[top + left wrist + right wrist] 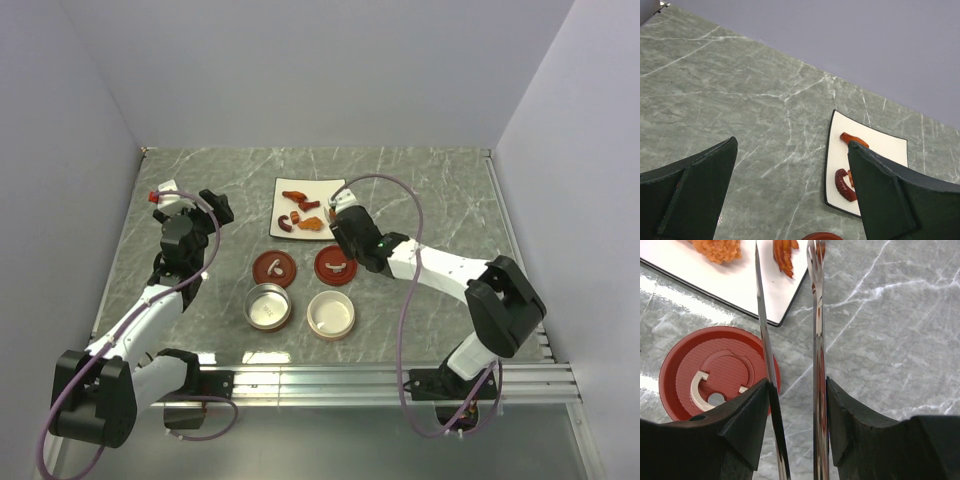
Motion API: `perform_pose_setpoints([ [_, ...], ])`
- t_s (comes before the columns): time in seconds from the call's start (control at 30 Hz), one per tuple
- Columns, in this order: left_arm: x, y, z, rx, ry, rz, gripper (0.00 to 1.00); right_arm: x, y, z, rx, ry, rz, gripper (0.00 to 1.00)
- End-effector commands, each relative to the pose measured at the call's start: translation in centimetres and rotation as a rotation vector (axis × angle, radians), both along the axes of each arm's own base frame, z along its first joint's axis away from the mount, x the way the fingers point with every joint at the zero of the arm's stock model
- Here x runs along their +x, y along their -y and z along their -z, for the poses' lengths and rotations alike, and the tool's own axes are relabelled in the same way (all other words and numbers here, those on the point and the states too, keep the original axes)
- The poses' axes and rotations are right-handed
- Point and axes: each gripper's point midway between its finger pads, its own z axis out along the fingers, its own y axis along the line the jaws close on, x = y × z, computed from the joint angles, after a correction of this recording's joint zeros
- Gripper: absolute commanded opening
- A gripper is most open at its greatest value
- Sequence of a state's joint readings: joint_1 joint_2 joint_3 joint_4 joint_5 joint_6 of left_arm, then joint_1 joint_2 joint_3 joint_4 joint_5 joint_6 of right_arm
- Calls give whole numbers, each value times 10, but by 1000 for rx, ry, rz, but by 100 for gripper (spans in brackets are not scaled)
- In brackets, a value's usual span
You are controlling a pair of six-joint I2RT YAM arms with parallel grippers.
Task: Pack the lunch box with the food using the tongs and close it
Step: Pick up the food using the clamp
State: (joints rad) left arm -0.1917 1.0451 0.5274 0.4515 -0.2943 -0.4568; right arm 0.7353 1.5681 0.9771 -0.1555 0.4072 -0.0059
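Two slim arms of the long silvery metal tongs (817,315) run between the fingers of the right end effector (797,382). It pinches them from outside, only part closed, so a firmer squeeze would likely bring the tips together. The tips point at a corner of the square white plate (740,282), one arm crossing it and the other just off its edge. On that plate lie the small red, orange and brown food morsels (303,210), none yet in the lunch box. Its two round containers, one metal (268,306) and one cream (330,314), sit uncovered on the green marbled surface (440,190). Their ribbed red lids (273,267) are laid just beyond them, presumably to keep the mouths free for filling. The left end effector (792,145) hovers spread wide and empty, left of the plate, seemingly kept clear for the lids.
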Motion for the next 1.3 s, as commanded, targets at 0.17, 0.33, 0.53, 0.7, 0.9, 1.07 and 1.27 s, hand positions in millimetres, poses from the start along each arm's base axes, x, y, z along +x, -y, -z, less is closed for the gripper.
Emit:
perform_pose_setpoints([
  [0.17,0,1,-14,1,55,0,99,13,-11,-10,-23,23,-11,53],
  [0.33,0,1,-14,1,55,3,99,14,-9,-5,-58,11,8,51],
  [0.53,-1,0,-15,1,64,-1,99,17,-6,5,-110,-12,27,38],
  [0.7,-2,0,-16,-1,65,-1,100,18,-5,6,-130,-14,36,29],
  [0.9,-2,-1,-15,-2,64,-4,99,15,-2,-18,-61,50,48,26],
  [1.07,-1,0,-15,-2,61,0,99,9,-1,-38,9,90,38,26],
  [1.27,1,2,-12,-1,49,8,99,-3,3,-46,33,90,24,25],
])
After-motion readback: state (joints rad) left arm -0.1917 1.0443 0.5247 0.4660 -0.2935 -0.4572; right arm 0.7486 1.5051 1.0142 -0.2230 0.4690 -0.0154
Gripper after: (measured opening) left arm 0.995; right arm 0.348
